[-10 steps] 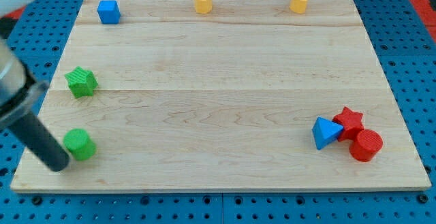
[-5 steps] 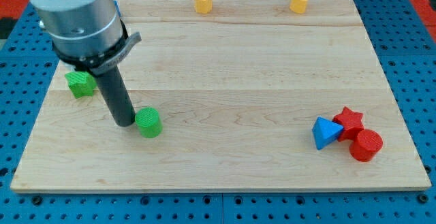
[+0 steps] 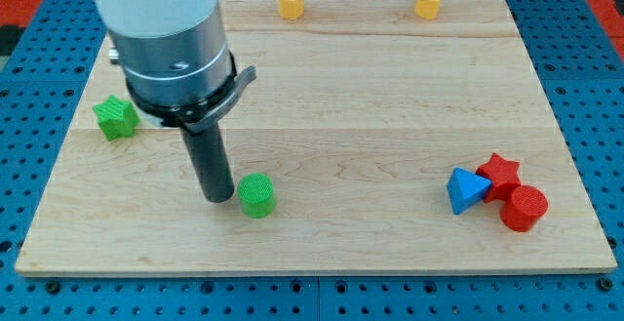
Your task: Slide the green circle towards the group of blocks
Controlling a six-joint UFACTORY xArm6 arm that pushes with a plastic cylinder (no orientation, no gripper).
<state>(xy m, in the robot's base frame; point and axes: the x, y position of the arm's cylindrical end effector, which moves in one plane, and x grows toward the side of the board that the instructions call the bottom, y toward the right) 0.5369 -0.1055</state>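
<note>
1. One green circle (image 3: 256, 195) stands on the board (image 3: 390, 97), toward its bottom-left part, well apart from the group at the view's right
2. My tip (image 3: 218, 198) sits at 9 o'clock of the green circle, just beside it; whether they touch I cannot tell
3. There are no jaws on this arm: it ends in one plain dark rod, so nothing is grasped or let go
4. One green star (image 3: 116, 117) lies at about 10 o'clock from the green circle, near the board's left edge, partly beside the arm's grey body
5. The group holds three blocks, at 3 o'clock from the green circle: one blue triangle (image 3: 466, 190), one red star (image 3: 502, 173) and one red circle (image 3: 523, 208), pressed close together
6. Within the group the red star is at 2 o'clock of the blue triangle, the red circle at 4 o'clock
7. Two yellow blocks stand along the board's top edge: one yellow hexagon (image 3: 290, 1) at about 12 o'clock from the green circle, another yellow block (image 3: 427, 1) farther right
</note>
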